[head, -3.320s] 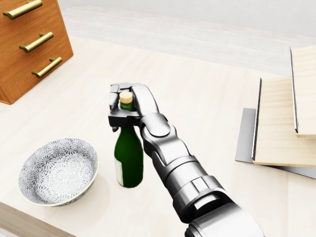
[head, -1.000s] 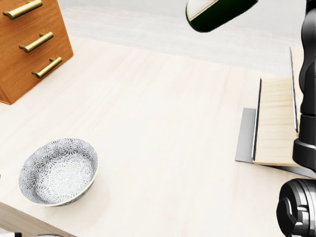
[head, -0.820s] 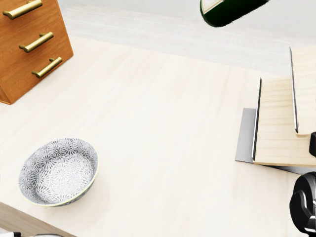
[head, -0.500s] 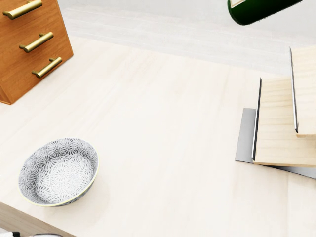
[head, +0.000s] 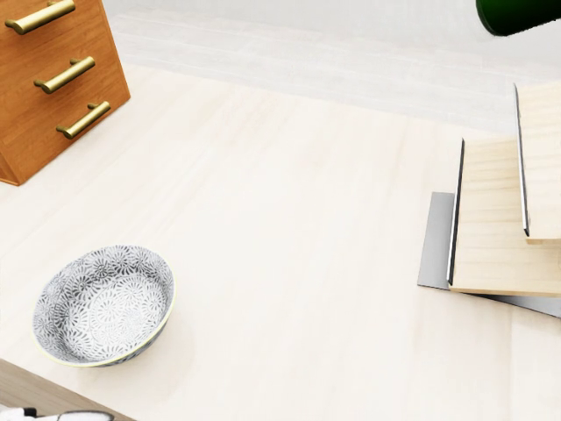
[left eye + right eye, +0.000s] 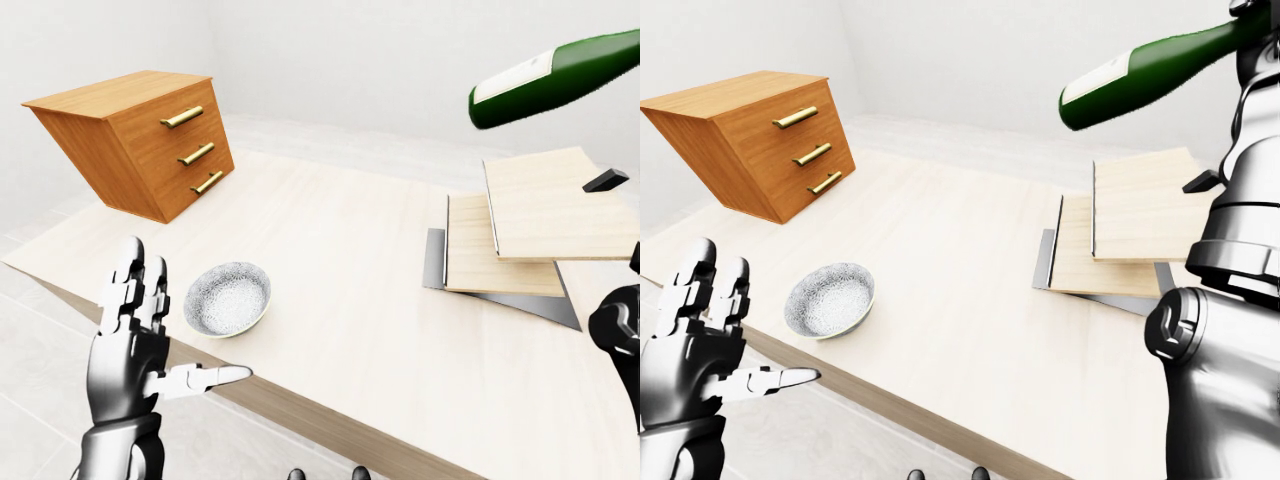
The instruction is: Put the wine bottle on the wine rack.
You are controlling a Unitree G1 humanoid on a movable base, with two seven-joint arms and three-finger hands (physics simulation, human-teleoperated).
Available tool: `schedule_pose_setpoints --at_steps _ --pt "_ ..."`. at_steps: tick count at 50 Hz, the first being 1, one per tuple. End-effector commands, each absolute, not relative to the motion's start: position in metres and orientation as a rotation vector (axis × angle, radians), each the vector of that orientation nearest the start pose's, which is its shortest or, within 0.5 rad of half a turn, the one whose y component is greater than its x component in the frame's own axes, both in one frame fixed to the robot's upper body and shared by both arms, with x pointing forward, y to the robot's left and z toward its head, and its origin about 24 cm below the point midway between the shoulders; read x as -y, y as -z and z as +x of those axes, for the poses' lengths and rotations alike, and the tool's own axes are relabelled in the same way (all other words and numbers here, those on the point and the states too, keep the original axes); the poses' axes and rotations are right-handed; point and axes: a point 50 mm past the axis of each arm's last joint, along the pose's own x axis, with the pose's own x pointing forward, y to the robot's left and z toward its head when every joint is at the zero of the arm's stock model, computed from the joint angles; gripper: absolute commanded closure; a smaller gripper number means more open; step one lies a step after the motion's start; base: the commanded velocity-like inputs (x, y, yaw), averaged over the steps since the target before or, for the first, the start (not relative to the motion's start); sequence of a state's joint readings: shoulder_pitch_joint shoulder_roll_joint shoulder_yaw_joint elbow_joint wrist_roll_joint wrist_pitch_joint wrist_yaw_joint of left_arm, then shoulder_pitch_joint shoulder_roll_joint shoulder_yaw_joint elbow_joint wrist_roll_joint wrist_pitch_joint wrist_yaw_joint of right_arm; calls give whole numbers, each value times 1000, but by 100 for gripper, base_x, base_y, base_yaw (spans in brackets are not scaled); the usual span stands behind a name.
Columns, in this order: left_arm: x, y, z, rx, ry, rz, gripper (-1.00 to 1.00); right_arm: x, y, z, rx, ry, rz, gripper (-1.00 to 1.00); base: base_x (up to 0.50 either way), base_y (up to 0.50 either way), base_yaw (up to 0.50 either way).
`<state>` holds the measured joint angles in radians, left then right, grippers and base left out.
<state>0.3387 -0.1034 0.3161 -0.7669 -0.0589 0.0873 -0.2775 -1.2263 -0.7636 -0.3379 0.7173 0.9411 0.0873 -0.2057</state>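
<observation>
Right-eye view: wine bottle (image 6: pixel 1145 75) aloft, tilted

I count one bottle (image 6: pixel 1145 72), one bowl (image 6: pixel 228 299) and one rack (image 6: pixel 520 225). One dresser (image 6: pixel 135 140) has three handles.

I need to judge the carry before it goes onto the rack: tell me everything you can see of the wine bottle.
The wine bottle is dark green glass with a pale label near its base. It hangs in the air, tipped nearly flat, base toward the right-eye view's left, neck rising right to the right hand. It hovers above the wooden wine rack, touching neither rack nor table.
</observation>
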Motion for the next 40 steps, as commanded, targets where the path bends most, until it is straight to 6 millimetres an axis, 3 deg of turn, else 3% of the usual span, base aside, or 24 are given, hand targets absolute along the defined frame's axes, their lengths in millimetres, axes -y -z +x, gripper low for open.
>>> schedule_pose_setpoints --at_steps 1,19,40 --pt "-210 -143 157 364 -135 84 -100 358 -367 324 701 384 813 100 0 0 0" --pt "-211 -152 155 402 -143 104 -100 373 -372 298 753 391 956 100 0 0 0" --pt "-210 -157 153 429 -145 111 -100 385 -361 280 728 370 1042 100 0 0 0"
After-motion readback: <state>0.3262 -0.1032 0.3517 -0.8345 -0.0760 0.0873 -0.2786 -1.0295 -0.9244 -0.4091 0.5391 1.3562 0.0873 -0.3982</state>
